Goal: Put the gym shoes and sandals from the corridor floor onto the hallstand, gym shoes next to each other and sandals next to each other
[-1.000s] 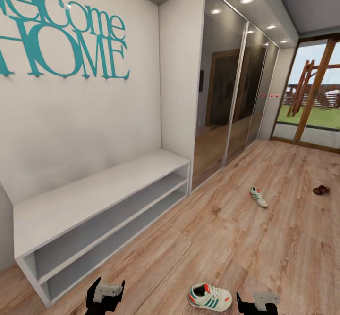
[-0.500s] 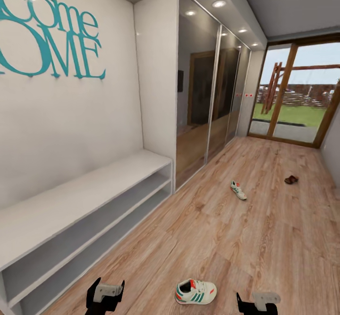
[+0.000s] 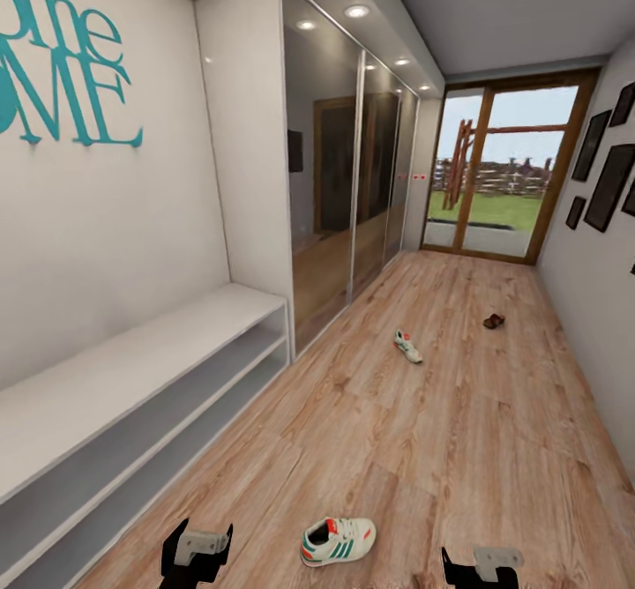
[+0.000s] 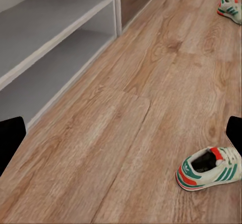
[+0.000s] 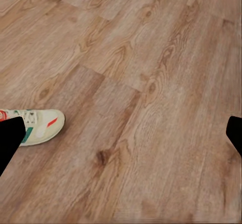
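One gym shoe (image 3: 338, 541) lies on the floor (image 3: 459, 430) just right of the rack (image 3: 132, 404); a second shoe (image 3: 407, 346) and a sandal (image 3: 494, 321) sit well beyond it. Left gripper (image 3: 196, 552) and right gripper (image 3: 481, 567) hang empty, fingers apart.

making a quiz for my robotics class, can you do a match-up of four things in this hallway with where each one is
Things:
1. near sneaker
2. far sneaker
3. sandal
4. shoe rack

Places:
A. along the left wall
B. on the floor between the two grippers
C. far down the corridor, toward the right wall
D. mid-corridor floor, past the rack's end

Pairs: 1-B, 2-D, 3-C, 4-A
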